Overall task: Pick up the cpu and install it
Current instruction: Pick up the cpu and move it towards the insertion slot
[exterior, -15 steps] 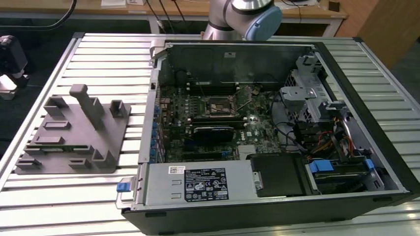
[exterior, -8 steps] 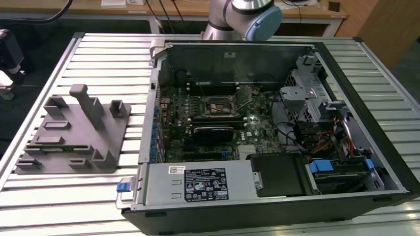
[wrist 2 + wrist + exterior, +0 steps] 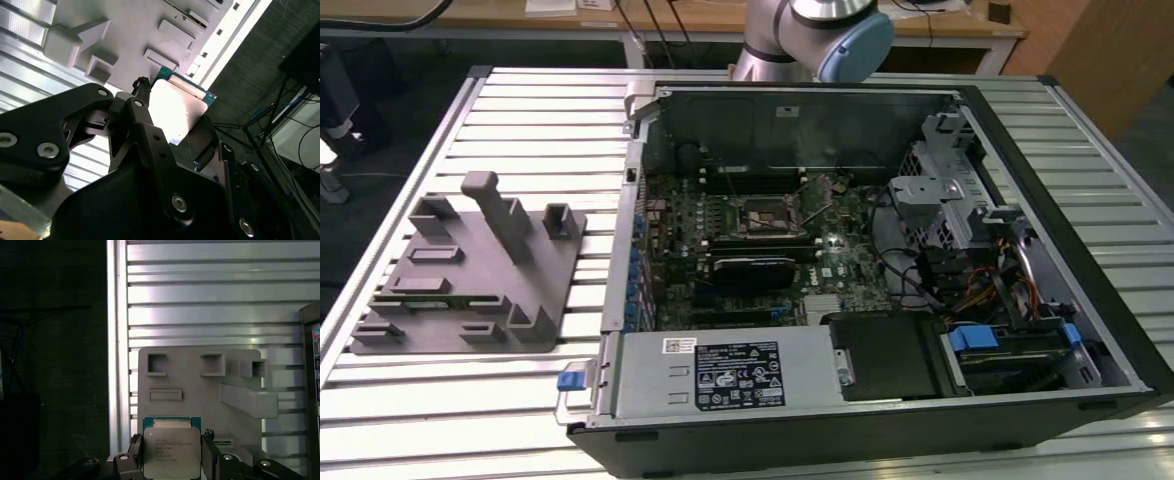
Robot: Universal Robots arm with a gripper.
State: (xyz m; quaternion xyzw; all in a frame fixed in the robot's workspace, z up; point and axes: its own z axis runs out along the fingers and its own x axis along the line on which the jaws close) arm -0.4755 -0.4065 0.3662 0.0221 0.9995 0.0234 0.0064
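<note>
the gripper [image 3: 172, 117] is clamped on the cpu [image 3: 171, 451], its fingers [image 3: 134, 446] pinching two opposite edges, with the metal lid facing the first wrist view. just beyond it lies the grey parts fixture [image 3: 190, 385] on the slatted table [image 3: 200, 290]. farther off, to one side, the cpu socket [image 3: 761, 216] sits inside the open computer case [image 3: 1067, 180].

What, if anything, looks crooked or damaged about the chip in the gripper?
Nothing stands out. In the first wrist view the chip sits square in the gripper, clamped on two opposite edges, its sides in line with the grey tray behind it. No damage shows on its metal top.
</note>
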